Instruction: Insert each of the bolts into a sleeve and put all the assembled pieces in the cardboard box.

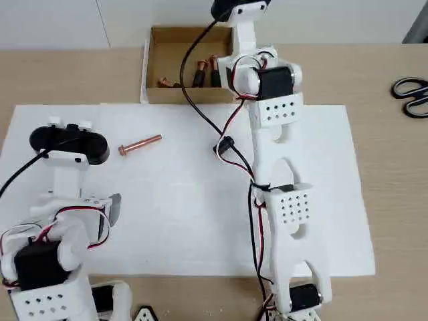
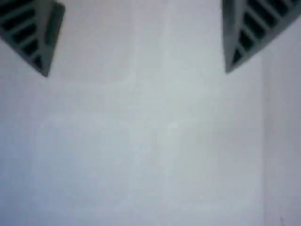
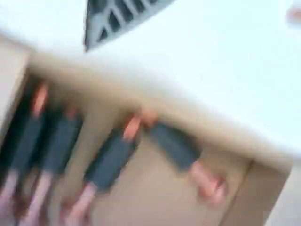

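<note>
Four sleeved bolts (image 3: 113, 157) are seen in the box (image 1: 174, 53), over which the right gripper (image 3: 117, 21) is held; its state cannot be told. One bare bolt (image 1: 140, 144) is seen on the sheet (image 1: 200, 221) near the box. The left gripper (image 2: 136, 70) is spread open, well apart from the box

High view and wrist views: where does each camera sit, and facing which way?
High: above the table, looking down on white sheet, bolt, cardboard box; both arms show.
Left wrist: on the left arm, facing the sheet; open left gripper shows.
Right wrist: on the right arm, facing into the box; right gripper shows.
High and right wrist share the box.
</note>
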